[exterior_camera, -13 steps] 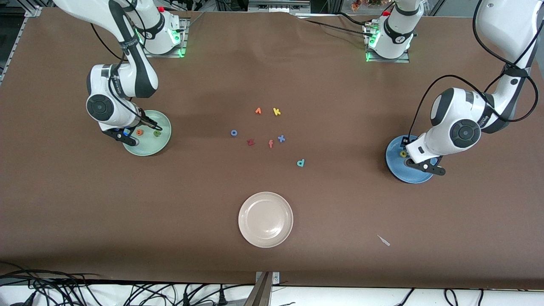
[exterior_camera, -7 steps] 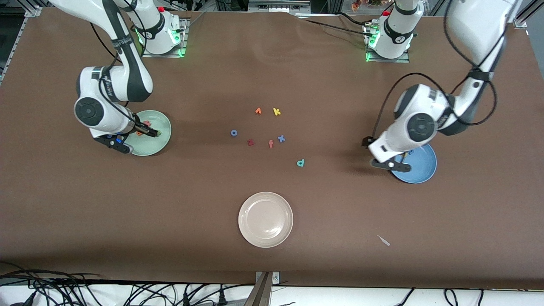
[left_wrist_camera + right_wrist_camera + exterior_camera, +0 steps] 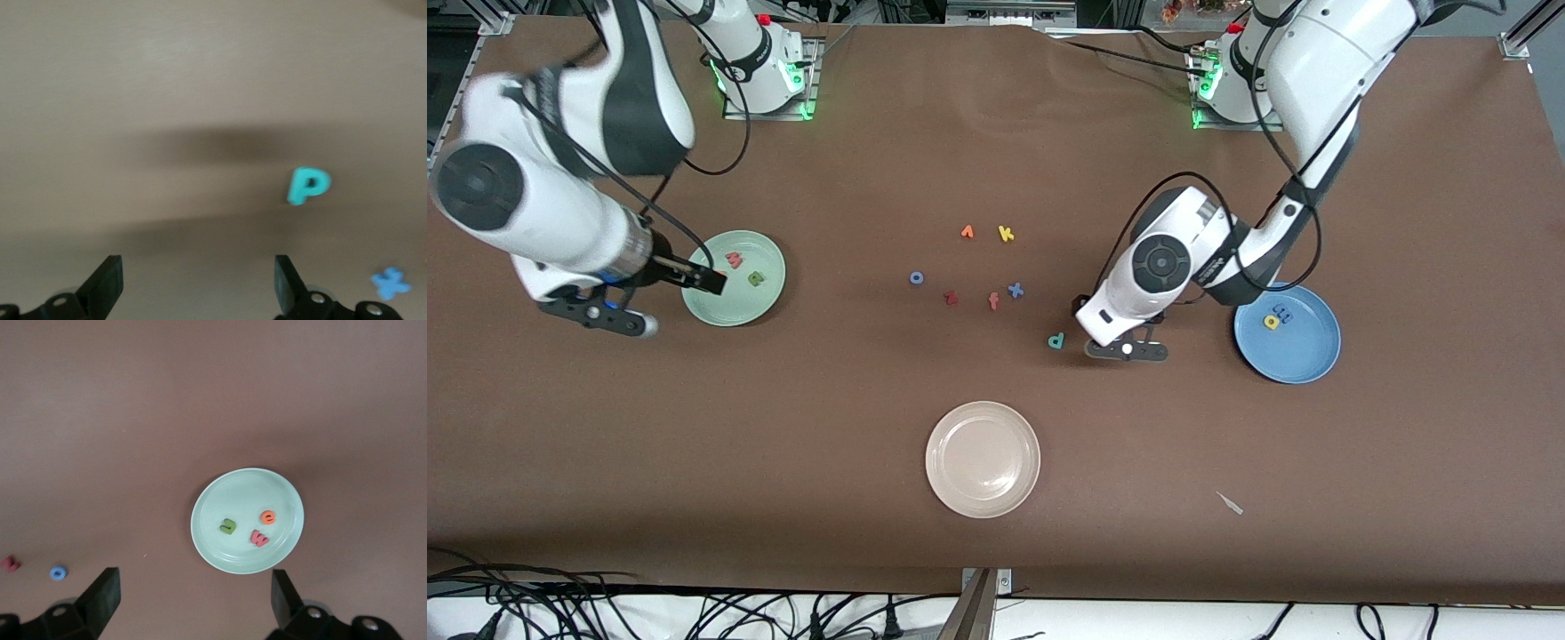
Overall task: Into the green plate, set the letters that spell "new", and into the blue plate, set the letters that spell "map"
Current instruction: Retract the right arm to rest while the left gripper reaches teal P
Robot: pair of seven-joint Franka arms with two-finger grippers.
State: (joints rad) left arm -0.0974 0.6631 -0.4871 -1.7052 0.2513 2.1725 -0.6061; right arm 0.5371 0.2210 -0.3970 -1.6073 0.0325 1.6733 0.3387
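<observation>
The green plate holds the olive n, orange e and pinkish-red w. In the front view the right hand hides the e. My right gripper hangs open and empty, high up beside that plate. On the blue plate lie the yellow a and blue m. The teal p lies on the table. Just beside it, toward the blue plate, my left gripper stands open and empty.
Loose letters lie mid-table: orange v, yellow k, blue o, dark red z, salmon f, blue x. A cream plate sits nearer the camera, with a small white scrap toward the left arm's end.
Both grippers opened, leaving the w in the green plate and the m in the blue plate. The right arm rose off its plate. The left arm swung from the blue plate to the p.
</observation>
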